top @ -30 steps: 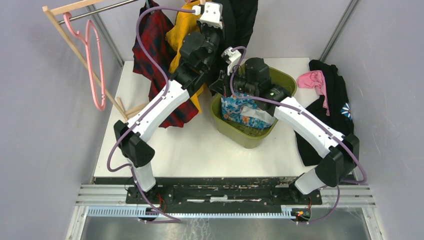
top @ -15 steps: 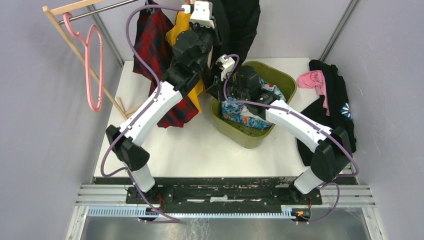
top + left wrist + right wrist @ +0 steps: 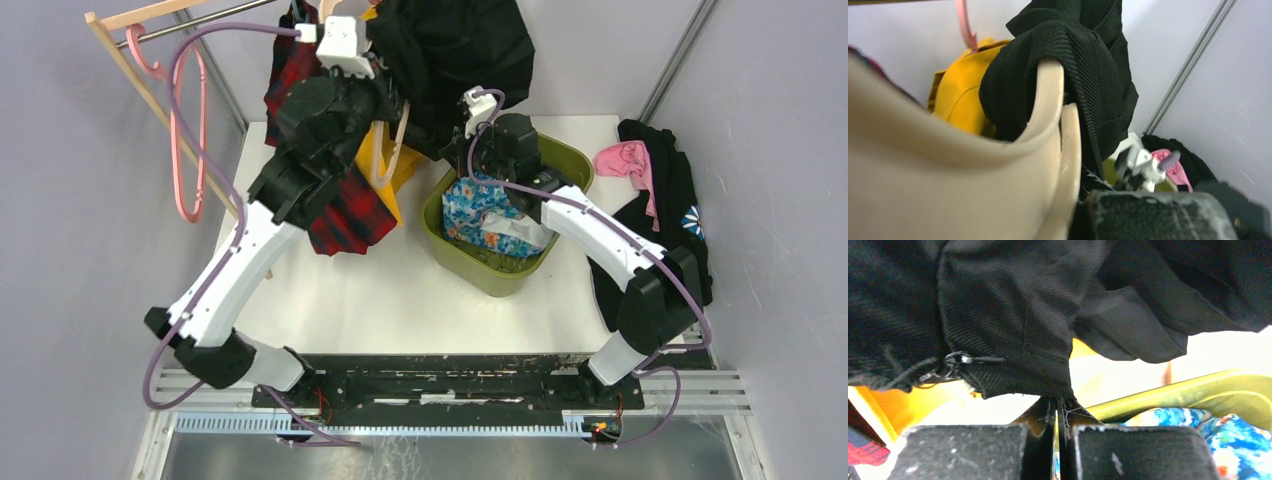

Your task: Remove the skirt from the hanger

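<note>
The black skirt [image 3: 455, 50] hangs bunched over one arm of a cream hanger [image 3: 392, 150] at the back of the table. My left gripper [image 3: 372, 95] is shut on that hanger; in the left wrist view the hanger [image 3: 948, 165] fills the frame and the skirt [image 3: 1073, 60] wraps its curved end. One dark pad of the left gripper [image 3: 1068, 220] shows beside it. My right gripper [image 3: 462, 148] sits lower, by the bin's back rim. In the right wrist view this gripper [image 3: 1057, 407] is shut on the lower edge of the skirt [image 3: 1008, 325].
A green bin [image 3: 565, 160] holds floral cloth [image 3: 490, 215]. A red plaid garment [image 3: 335, 205] and a yellow one [image 3: 385, 165] hang by the left arm. A pink hanger [image 3: 185, 130] hangs on the wooden rack [image 3: 150, 95]. Black and pink clothes [image 3: 655, 185] lie at right.
The left arm has swung left and toward the front with the hanger, spreading the skirt. The right gripper has stayed by the bin rim, still pinching the skirt's edge.
</note>
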{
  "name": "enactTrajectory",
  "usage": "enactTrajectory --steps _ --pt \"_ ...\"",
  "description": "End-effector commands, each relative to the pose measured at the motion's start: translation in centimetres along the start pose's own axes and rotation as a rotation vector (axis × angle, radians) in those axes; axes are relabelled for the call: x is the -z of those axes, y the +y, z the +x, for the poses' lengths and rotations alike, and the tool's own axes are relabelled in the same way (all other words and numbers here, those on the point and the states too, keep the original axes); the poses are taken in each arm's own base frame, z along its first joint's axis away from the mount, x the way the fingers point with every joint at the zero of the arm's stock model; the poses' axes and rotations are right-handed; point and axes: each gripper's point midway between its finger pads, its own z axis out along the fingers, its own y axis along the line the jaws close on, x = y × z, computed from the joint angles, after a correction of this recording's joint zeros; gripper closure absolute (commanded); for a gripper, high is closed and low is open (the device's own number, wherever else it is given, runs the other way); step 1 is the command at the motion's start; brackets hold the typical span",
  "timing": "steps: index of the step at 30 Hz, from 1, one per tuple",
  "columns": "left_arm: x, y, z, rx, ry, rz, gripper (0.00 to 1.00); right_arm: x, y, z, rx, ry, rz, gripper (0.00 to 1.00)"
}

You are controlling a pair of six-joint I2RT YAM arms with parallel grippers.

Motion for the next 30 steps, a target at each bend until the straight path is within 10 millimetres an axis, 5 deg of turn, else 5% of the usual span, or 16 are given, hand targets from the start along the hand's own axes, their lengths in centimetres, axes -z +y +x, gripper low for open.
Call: enactTrajectory --steps 1,4,10,14,17,22,30 --pt "4.9 1.9 -6.6 0.075 -0.187 -0.028 0.97 0.7 -0.9 -0.3 0.051 0.062 0.005 0.98" --pt "5.6 2.5 -5.2 0.018 -0.174 -0.03 0.97 2.3 1.8 -0.5 0.063 0.116 -0.12 0.78" --pt "5.5 2.7 -2.4 -0.091 -0.11 -0.014 0.97 8.6 8.2 0.1 0.141 0.228 -0.381 0.6" --pt "4.7 2.0 -1.3 -0.143 -0.086 0.026 0.97 13.7 10.6 -0.8 0.179 0.283 -0.5 0.59" --pt "4.2 1.4 -0.2 -0.172 -0.054 0.057 0.97 15.9 10.5 -2.8 0.229 0.279 -0.478 0.59" --pt "3.6 0.2 0.8 -0.173 -0.012 0.114 0.97 13.6 7.9 -6.5 0.262 0.113 -0.291 0.55" --pt "3.6 -0.1 1.9 -0.191 0.015 0.141 0.97 8.2 8.5 -12.1 0.227 -0.058 -0.267 0.52"
